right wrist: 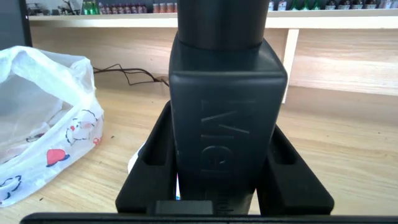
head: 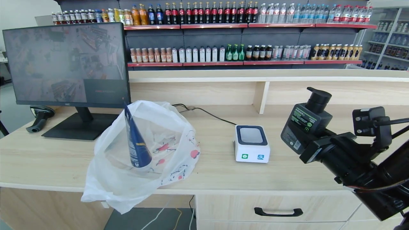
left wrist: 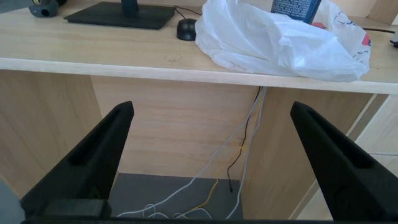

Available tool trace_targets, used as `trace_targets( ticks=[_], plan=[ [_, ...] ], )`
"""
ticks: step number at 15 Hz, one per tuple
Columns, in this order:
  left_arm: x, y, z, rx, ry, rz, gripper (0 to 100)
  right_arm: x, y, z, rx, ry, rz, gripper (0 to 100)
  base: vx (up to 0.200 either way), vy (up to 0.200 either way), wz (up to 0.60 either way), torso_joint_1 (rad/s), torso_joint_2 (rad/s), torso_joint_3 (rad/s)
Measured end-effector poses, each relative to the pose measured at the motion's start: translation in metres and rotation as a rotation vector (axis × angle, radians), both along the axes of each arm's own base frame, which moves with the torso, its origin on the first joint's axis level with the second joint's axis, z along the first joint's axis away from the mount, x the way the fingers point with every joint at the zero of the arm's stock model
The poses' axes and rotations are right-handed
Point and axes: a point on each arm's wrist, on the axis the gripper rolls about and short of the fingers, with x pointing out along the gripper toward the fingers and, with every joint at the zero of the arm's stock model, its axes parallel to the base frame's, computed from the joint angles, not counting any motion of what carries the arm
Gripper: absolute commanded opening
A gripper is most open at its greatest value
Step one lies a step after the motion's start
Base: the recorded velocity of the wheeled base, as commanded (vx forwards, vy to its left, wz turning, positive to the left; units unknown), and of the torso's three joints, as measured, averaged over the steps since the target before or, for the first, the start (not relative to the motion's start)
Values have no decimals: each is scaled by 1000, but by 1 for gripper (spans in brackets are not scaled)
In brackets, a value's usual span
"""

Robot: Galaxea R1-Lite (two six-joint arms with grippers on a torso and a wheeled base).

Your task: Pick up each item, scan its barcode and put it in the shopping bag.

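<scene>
Left wrist view: left tool (left wrist: 211, 112) is held out in front of the counter (left wrist: 124, 56) edge, fingers spread wide, carrying nothing. Shopping bag (head: 111, 179) is sitting open at counter left, with a blue tube (head: 135, 143) standing inside it. White scanner (head: 251, 147) is lying mid-counter, window facing up. At right, right tool (head: 319, 145) is clamping a dark bottle (head: 305, 124) aloft, beside the scanner and not over it. Judging: scan step is in hand; next move is calling for the bottle's label turned toward the window.

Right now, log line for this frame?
right gripper: shut on black bottle, raised right of barcode scanner | left gripper: open, in front of counter edge | blue tube: in shopping bag
</scene>
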Motion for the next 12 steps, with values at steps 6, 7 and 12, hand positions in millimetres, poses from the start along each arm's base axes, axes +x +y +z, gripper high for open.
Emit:
trace_targets(
  ticks=[6,7,12],
  plan=[
    [0,0,0,-14,-2,2,100,0,-1,2,7,-7,-3,0,0,167,0,6,-1,3],
    [0,0,0,-14,-1,0,100,1,0,2,9,-9,-1,0,0,200,0,7,2,-2],
    [0,0,0,-14,-2,1,100,2,0,2,7,-8,-3,0,0,200,0,2,0,2]
  ],
)
